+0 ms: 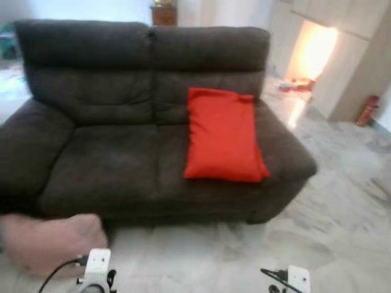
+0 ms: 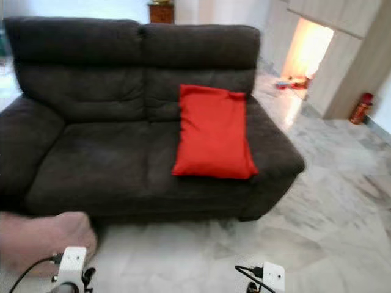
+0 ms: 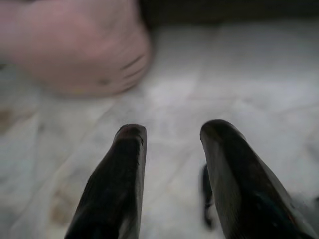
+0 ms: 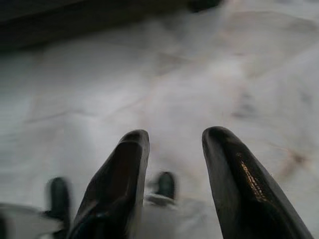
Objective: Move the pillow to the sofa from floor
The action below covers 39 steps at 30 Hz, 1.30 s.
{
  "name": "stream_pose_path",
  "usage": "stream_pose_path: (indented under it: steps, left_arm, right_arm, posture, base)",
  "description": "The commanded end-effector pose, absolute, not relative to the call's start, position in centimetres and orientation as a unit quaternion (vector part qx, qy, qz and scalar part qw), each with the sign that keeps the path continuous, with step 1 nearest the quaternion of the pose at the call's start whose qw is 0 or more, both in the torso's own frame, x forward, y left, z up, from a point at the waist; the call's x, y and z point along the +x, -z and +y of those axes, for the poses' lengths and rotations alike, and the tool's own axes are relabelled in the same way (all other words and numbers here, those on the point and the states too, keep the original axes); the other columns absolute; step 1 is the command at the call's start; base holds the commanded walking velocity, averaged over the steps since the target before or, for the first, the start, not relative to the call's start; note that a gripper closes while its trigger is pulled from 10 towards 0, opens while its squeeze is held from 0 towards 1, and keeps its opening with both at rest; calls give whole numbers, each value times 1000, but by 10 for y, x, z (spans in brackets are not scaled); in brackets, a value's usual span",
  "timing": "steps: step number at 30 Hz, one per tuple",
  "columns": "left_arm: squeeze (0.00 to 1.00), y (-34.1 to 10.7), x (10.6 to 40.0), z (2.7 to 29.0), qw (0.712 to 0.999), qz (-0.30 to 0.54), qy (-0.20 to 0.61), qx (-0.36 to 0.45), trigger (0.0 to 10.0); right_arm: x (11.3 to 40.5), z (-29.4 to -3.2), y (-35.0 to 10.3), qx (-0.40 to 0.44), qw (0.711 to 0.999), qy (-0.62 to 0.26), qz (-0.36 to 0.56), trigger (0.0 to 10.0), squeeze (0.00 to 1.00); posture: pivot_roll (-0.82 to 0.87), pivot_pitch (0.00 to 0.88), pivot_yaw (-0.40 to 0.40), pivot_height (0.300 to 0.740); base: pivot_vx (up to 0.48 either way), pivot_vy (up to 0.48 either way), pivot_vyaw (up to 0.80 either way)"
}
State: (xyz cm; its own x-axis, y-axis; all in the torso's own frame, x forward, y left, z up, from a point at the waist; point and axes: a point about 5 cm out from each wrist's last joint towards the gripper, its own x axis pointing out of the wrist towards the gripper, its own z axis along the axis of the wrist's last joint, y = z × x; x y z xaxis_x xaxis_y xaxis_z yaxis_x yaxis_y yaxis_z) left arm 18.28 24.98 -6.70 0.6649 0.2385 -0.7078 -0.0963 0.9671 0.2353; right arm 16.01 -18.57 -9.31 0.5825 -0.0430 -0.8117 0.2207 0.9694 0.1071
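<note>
Lying on floor (image 1: 342,207): pinkish pillow (image 1: 52,241), blurred | beside sofa (image 1: 104,152)

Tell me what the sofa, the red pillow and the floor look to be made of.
Sofa: dark brown matte fabric, probably suede-like microfibre, with soft tufted creases.
Red pillow: smooth woven cloth, faintly glossy.
Floor: polished marble or marble-look tile, pale with grey veins and a light reflection.

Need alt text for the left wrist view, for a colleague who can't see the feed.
A pink pillow lies blurred on the pale marble floor ahead of the left gripper, whose two black fingers stand apart with nothing between them. The dark base of the sofa runs along the far edge of the floor.
</note>
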Motion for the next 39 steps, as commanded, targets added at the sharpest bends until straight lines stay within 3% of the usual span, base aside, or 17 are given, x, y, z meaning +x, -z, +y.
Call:
stream_pose_path:
  steps: [1, 9, 14, 27, 39]
  left_arm:
    - [0, 67, 188, 242, 911, 394, -85, 82, 10000]
    - [0, 66, 189, 242, 911, 394, -83, 83, 10000]
    - [0, 66, 189, 242, 911, 395, -82, 84, 10000]
    - [0, 66, 189, 242, 911, 396, -80, 85, 10000]
    - [0, 66, 188, 243, 911, 395, -77, 86, 10000]
  right_arm:
    - [161, -197, 91, 88, 888, 84, 444, 10000, 0]
    - [162, -196, 90, 74, 890, 70, 444, 10000, 0]
    - [162, -194, 91, 73, 891, 67, 444, 10000, 0]
    - [163, -193, 91, 72, 891, 61, 443, 10000, 0]
    - [162, -189, 91, 82, 891, 52, 444, 10000, 0]
  posture:
    - [108, 8, -80, 740]
    - [109, 11, -78, 740]
    - [109, 10, -78, 740]
    - [112, 1, -76, 740]
    - [115, 0, -72, 740]
  base:
    - [0, 480, 0]
    - [0, 480, 0]
    - [0, 480, 765]
    - [0, 480, 0]
    - [0, 387, 553]
